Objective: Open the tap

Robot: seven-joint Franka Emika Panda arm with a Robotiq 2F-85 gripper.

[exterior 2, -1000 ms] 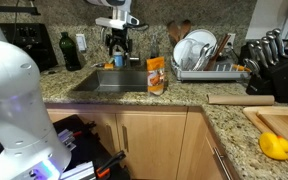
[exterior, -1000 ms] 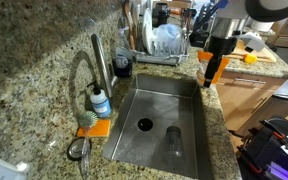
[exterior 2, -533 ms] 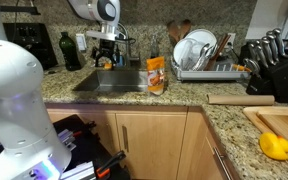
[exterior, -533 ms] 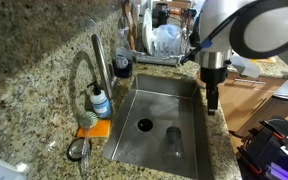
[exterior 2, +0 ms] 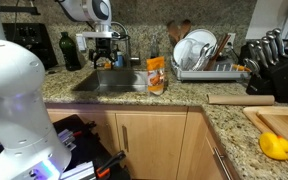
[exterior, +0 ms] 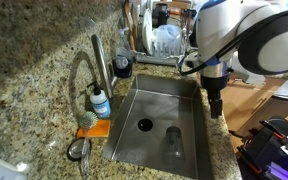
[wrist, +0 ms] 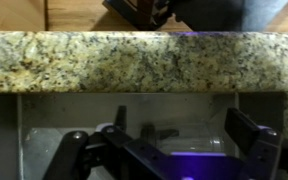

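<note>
Hanging at the sink (exterior: 134, 92) rim, the pincer (exterior: 216, 106) is released; bottle's (exterior: 101, 102) blue label unreadable.

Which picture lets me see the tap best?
An exterior view: the tap stands whole there, post and curved spout, beside the sink. In an exterior view, I can pick it out near the arm. The wrist view shows only counter and sink, no tap.

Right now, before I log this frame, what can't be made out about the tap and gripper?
Handle position: the tap is too small and dim in an exterior view.
Tap in an exterior view: the gripper and arm stand in front; I can pick out just its spout and post.
Wrist view: tap outside the frame; only the counter edge and sink show.
Running water: too small to tell.
</note>
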